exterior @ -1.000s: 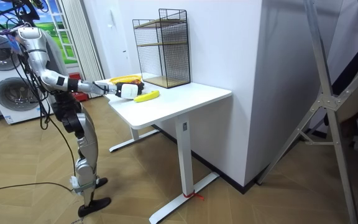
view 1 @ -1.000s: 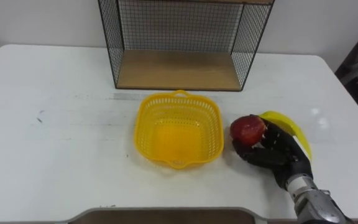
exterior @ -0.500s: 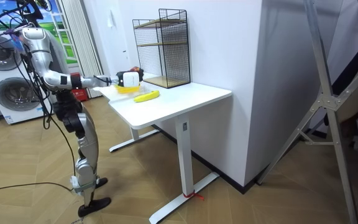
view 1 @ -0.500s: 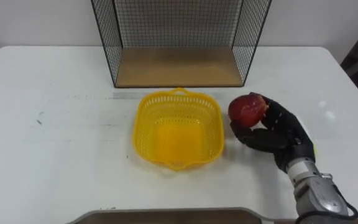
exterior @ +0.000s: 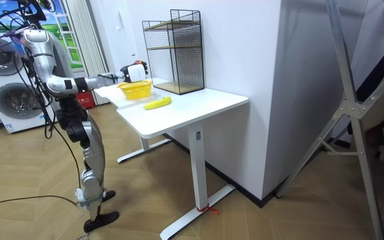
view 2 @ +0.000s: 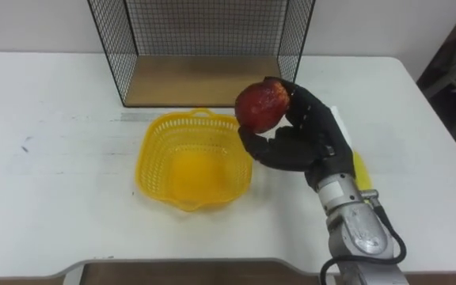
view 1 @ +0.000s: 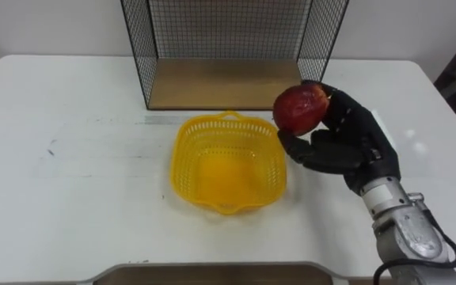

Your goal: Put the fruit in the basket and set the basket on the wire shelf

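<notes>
My right hand (view 1: 340, 142) (view 2: 301, 134) is shut on a red apple (view 1: 299, 108) (view 2: 260, 105), held in the air just above the right rim of the yellow basket (view 1: 226, 161) (view 2: 194, 165). The basket stands on the white table, with nothing inside it. A yellow banana (view 2: 359, 168) lies on the table behind my right wrist, mostly hidden by it; in the room view the banana (exterior: 157, 103) lies near the table's front. The black wire shelf (view 1: 228, 47) (view 2: 200, 43) with a wooden floor stands just behind the basket.
The white table (view 1: 70, 174) spreads wide to the left of the basket. In the room view I stand at the table's long side, with washing machines (exterior: 9, 100) behind me and a metal frame (exterior: 352, 100) at the room view's right.
My right hand has lifted the apple off the table and carried it up and left, from beside the banana to over the basket's right rim.
</notes>
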